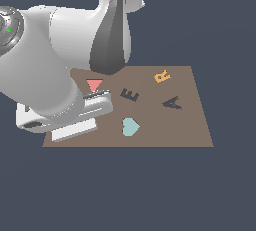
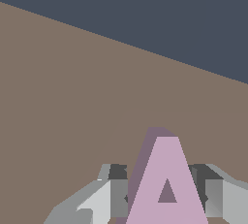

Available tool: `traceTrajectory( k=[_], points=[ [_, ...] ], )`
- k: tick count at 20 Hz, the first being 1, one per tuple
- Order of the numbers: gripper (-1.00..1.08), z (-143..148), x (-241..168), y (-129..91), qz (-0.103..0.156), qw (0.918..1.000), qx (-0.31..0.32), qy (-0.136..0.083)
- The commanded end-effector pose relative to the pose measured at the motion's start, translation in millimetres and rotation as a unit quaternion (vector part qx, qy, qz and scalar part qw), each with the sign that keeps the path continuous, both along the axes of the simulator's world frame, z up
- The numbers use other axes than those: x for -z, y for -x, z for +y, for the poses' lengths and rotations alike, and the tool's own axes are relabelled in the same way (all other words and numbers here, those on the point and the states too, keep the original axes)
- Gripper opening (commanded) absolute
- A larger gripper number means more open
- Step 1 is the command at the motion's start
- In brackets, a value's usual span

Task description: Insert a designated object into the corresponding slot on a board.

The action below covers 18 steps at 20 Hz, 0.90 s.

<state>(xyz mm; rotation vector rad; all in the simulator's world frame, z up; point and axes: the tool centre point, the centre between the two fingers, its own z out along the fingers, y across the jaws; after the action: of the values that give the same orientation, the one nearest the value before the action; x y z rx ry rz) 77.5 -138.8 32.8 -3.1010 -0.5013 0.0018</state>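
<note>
— Where is the lilac letter A block [image 2: 167, 184] seen, and how is it held?

— In the wrist view it is seen clamped between the two fingers [image 2: 117, 196], one grey pad pressed against each sloping leg. The fingers are closed on the block. In the exterior view the block itself is hidden behind the arm; only the gripper [image 1: 97, 96] is made out, low over the board [image 1: 195, 130] toward the exterior view's left, just beside a pink triangle [image 1: 94, 84].

— Which way is the block pointed?

— Its apex is directed away from the camera on the wrist, toward the far edge of the board, and its long axis runs from foot to apex along that line. The flat face is turned toward the wrist camera, and a darker purple side wall is seen along one leg. Whether it is touching the board cannot be told.

— And the slot?

— The dark A-shaped recess [image 1: 172, 103] is found toward the exterior view's right, well apart from the gripper. It is tilted, with its apex swung toward the left.

— What writing can be read?

— Only letter shapes: a dark E recess [image 1: 130, 95] near the middle and an orange R [image 1: 162, 76] near the far edge. A teal heart [image 1: 130, 127] lies near the front edge.
</note>
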Motion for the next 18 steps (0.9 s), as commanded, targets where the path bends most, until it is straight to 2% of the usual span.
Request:
traceTrajectory(
  k=[1,11,18],
  points=[
    [-1.0,1.6,-0.3,3.2,0.0,1.0,0.009,0.0],
    [-1.0,16.8,-1.1,30.6,0.0,0.9958,0.092,0.0],
    [-1.0,39.4,-1.9,58.1,0.0,0.9828,0.185,0.0]
  ],
)
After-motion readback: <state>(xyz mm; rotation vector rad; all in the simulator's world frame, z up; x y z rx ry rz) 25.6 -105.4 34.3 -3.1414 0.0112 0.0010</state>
